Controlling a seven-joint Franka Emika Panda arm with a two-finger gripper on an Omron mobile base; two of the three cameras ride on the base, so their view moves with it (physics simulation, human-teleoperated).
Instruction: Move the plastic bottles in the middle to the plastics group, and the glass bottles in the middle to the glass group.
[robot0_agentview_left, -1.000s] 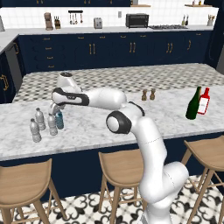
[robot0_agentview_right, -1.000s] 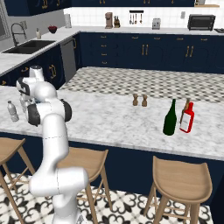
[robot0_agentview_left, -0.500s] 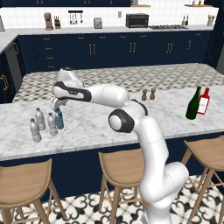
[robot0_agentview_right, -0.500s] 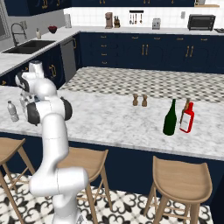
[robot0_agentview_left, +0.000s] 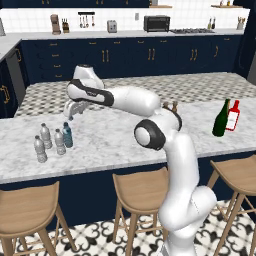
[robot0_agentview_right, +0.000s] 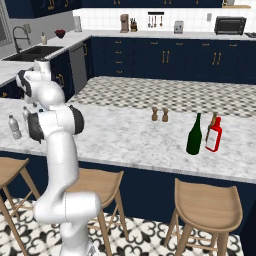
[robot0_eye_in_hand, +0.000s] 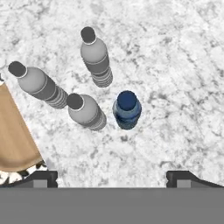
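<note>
**Desk:** Left to right, what do you have on the marble counter (robot0_agentview_left: 125, 145)?

**Field:** At far left, three grey water bottles (robot0_eye_in_hand: 92, 54) with the blue-capped bottle (robot0_agentview_left: 67, 135) just beside them; your gripper (robot0_agentview_left: 73, 108) hangs above, jaws spread wide and holding nothing; a second ago it sat low over that cluster, and it has since lifted clear.

**Desk:** So the blue one is released?

**Field:** It stands free and upright; the plastics look sorted; at far right, the green bottle (robot0_agentview_right: 194, 134) stands beside the red bottle (robot0_agentview_right: 214, 134), so you appear close to done.
</note>
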